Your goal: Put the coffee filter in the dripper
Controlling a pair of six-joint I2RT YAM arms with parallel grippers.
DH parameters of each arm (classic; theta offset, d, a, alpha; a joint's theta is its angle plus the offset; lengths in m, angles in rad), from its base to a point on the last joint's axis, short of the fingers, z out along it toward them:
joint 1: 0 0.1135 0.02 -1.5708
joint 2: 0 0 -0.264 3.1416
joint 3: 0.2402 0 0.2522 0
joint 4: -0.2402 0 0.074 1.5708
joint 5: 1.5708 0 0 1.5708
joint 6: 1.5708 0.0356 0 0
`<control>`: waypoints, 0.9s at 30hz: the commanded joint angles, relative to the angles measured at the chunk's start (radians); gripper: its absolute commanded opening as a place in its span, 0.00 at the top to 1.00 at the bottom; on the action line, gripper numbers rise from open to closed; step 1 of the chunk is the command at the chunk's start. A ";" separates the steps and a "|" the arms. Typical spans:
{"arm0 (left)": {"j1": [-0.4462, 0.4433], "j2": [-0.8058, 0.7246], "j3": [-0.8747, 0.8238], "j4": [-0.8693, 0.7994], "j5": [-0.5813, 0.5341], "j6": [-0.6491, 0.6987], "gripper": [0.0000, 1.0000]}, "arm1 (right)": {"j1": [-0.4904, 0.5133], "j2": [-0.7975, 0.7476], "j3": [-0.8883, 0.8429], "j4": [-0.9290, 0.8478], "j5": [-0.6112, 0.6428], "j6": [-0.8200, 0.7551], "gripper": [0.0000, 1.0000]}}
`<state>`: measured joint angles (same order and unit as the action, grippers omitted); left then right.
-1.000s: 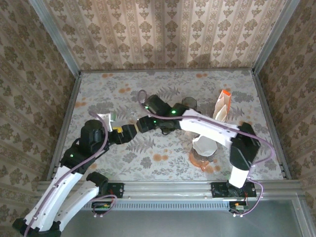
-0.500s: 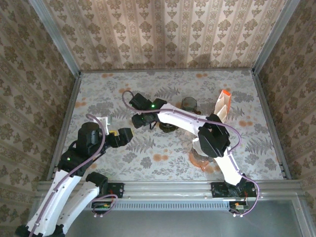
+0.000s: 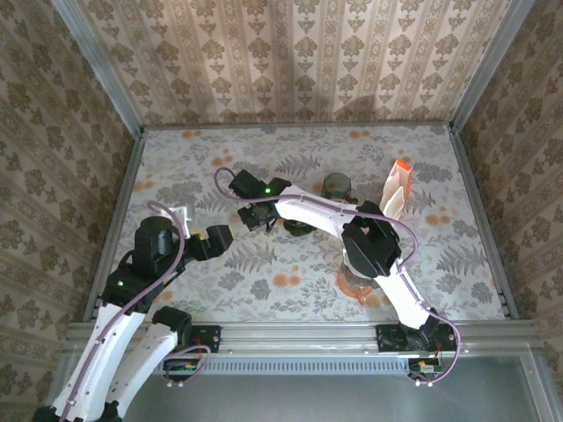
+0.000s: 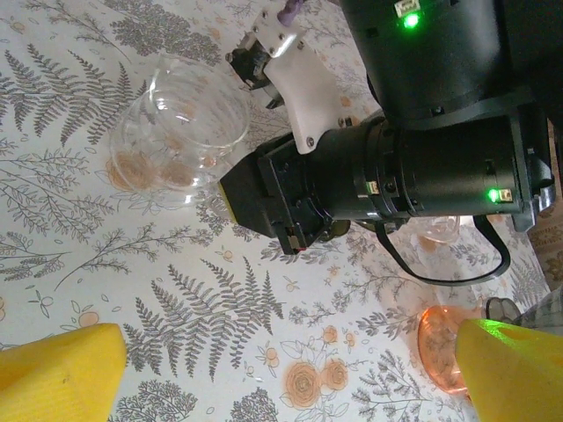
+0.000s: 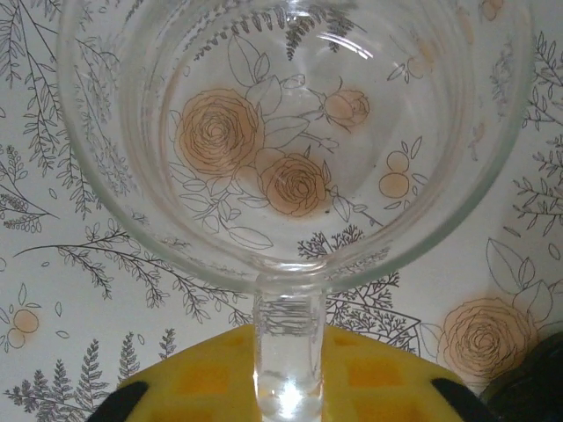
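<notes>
On the left of the table (image 3: 457, 264), the left claw (image 3: 217, 239) hangs with its yellow fingers (image 4: 54, 376) wide apart and nothing between them. Just beside it, at its 1 o'clock in the top view, the right claw (image 5: 286, 391) has reached across from the right side. It is clamped on the handle of the glass mug (image 4: 176, 132). The wrist view looks straight down into the bowl, which is bare glass with the flowered table showing through, and the handle runs back between the yellow pads.

The coffee filter (image 3: 349, 261) lies well apart from that claw, at about its 4 o'clock. It appears to be the pale cone standing on the orange saucer (image 3: 356, 288), though the right arm's elbow covers most of it. At 1 o'clock from the saucer, a white packet (image 3: 395, 191) with an orange tip stands tilted.
</notes>
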<state>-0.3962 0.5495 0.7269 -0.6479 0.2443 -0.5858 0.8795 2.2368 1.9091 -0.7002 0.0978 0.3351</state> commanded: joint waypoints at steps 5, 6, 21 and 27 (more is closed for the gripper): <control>0.023 -0.018 0.019 -0.001 0.014 0.001 0.02 | 0.063 -0.228 -0.248 0.025 0.049 0.036 0.86; 0.027 -0.019 0.019 0.001 0.012 0.000 0.02 | 0.074 -0.257 -0.284 0.030 0.054 0.045 0.86; 0.090 0.029 -0.080 0.115 0.145 -0.052 0.05 | 0.236 -0.568 -0.718 0.018 0.153 0.191 0.84; 0.102 0.075 -0.121 0.192 0.211 -0.081 0.06 | 0.240 -0.600 -0.767 -0.007 0.216 0.238 0.83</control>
<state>-0.3046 0.6128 0.6182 -0.5236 0.3923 -0.6376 1.1137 1.6669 1.1664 -0.6823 0.2447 0.5259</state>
